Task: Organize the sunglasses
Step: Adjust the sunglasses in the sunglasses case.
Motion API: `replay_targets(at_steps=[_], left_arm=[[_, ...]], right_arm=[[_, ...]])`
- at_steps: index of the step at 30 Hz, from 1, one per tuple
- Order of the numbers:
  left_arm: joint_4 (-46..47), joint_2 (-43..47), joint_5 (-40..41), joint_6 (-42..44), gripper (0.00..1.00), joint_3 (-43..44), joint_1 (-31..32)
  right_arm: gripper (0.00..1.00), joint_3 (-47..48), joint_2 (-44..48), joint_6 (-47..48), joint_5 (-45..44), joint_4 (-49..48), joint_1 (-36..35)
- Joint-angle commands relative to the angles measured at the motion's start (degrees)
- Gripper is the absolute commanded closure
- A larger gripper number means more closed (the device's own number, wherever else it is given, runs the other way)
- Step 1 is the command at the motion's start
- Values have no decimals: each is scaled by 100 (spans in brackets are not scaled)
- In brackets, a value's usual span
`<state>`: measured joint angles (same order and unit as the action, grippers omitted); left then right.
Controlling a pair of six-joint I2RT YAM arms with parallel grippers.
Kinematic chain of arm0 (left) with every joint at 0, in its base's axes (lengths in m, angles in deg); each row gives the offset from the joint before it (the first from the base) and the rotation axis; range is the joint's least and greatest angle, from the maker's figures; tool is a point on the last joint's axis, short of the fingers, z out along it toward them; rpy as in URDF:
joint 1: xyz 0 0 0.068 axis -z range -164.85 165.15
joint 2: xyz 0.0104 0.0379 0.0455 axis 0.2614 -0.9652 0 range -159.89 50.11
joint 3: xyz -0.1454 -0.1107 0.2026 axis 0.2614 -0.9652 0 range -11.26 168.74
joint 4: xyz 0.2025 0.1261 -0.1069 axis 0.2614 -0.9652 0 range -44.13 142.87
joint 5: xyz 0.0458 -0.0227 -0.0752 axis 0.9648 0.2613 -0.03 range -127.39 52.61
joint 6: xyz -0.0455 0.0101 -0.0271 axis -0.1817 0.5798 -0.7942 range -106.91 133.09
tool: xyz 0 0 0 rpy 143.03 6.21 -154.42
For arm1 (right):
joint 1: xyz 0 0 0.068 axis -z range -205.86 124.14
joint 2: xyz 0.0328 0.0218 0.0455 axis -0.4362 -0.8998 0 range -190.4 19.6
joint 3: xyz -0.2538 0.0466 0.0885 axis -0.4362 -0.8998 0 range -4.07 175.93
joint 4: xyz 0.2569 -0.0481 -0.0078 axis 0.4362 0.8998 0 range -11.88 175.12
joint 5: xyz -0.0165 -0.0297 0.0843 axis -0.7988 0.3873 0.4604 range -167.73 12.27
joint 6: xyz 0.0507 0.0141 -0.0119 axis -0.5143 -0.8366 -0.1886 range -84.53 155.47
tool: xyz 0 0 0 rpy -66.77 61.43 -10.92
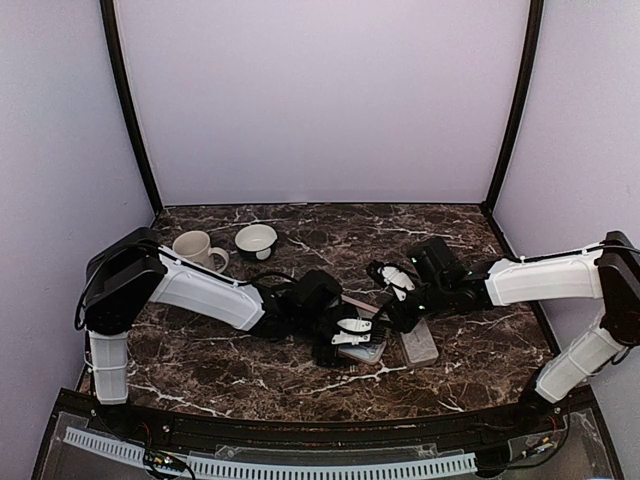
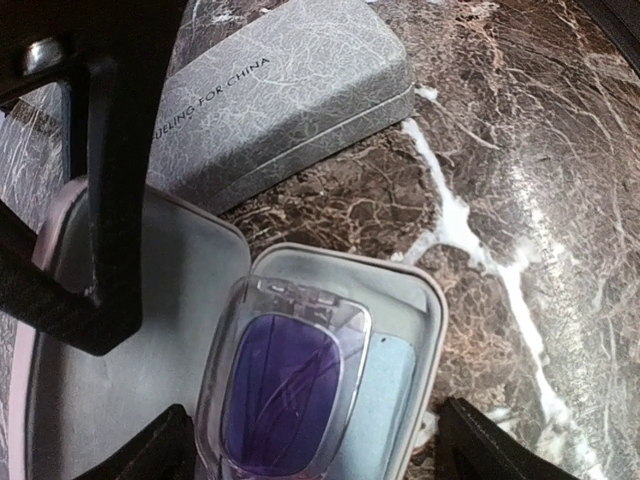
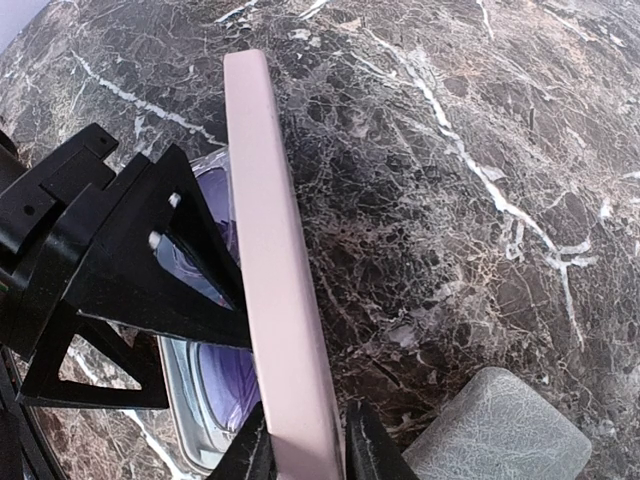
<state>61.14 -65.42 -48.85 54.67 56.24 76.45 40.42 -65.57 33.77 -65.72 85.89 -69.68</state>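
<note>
The right gripper (image 3: 305,452) is clenched on the pink lid (image 3: 272,250). Its own wrist view shows that smooth slab standing on edge between the fingers. The left gripper (image 2: 315,455) is spread wide, a finger either side of the open tray. The left wrist view looks inside most plainly: the sunglasses (image 2: 285,390) — clear frame, purple lens — lie on grey felt beside a light-blue cloth (image 2: 392,385). Just beyond lies a closed, crackle-textured grey case (image 2: 280,90) on veined dark marble (image 2: 520,150).

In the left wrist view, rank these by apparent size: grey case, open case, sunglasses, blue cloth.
1. open case, nearest the camera and cut off by the frame
2. grey case
3. sunglasses
4. blue cloth, partly hidden under the sunglasses, so its rank is unsure
</note>
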Motion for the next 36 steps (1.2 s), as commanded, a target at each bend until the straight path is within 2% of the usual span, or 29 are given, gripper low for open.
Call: replay_targets(at_steps=[1,26,33,36], left_arm=[[-410,-28,-148,-3,15,95,40],[-581,100,-342,-94,29,74,58],[-577,125,-223,-121,28,65,53],[-475,148,-129,-191,21,25,57]], right_arm=[[76,190,93,38,16,-53,31],[77,172,88,55,27,-13,31],[77,194,88,64,43,2,36],[77,203,88,73,49,19,32]])
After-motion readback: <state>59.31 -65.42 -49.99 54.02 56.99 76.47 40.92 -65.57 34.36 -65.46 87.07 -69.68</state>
